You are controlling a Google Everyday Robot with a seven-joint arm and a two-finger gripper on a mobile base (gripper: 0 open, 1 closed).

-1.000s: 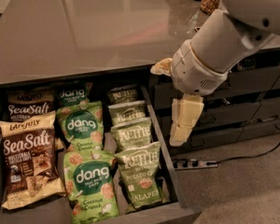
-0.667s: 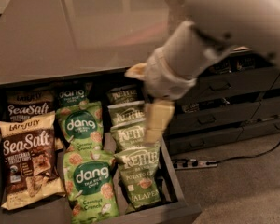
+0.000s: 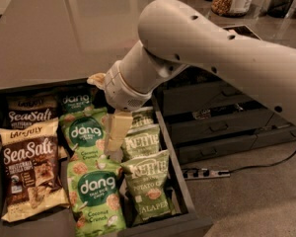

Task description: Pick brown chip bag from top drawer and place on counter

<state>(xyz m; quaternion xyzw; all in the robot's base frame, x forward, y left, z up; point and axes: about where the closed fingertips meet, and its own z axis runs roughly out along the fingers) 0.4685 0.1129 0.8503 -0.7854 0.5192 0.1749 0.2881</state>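
In the camera view, the top drawer (image 3: 181,190) is standing pulled out, so that part of the job looks done, but the pick itself is not yet begun as far as this view is showing. The brown chip bag (image 3: 32,174) is lying flat at the front of the left column of snacks, its cream-yellow band uppermost, with nothing gripping it. The counter (image 3: 64,33) where it must end up is stretching away behind the drawer. The gripper (image 3: 107,120) is hanging from the pale arm (image 3: 222,58) over the middle of the drawer. It is carrying nothing, and its two cream fingers (image 3: 116,132) are standing well apart, one pointing down into the drawer and the other jutting out at the wrist's upper left. The lower finger is reaching down between the green dang bags (image 3: 86,132) and the Kettle jalapeño bags (image 3: 148,186). Whether its tip is touching either bag I cannot tell. The brown bag is lying off to the gripper's left in this view and nearer the drawer front, with the column of dang bags between the two. The darker-topped Sea Salt bag (image 3: 29,113) is sitting just behind the brown one and overlapping its top edge, so it is the likeliest thing to be mistaken for it. What is remaining, by my judgement, is nearly everything: shifting across to the left column, lowering onto the bag, closing on it, lifting it clear and setting it on the counter.
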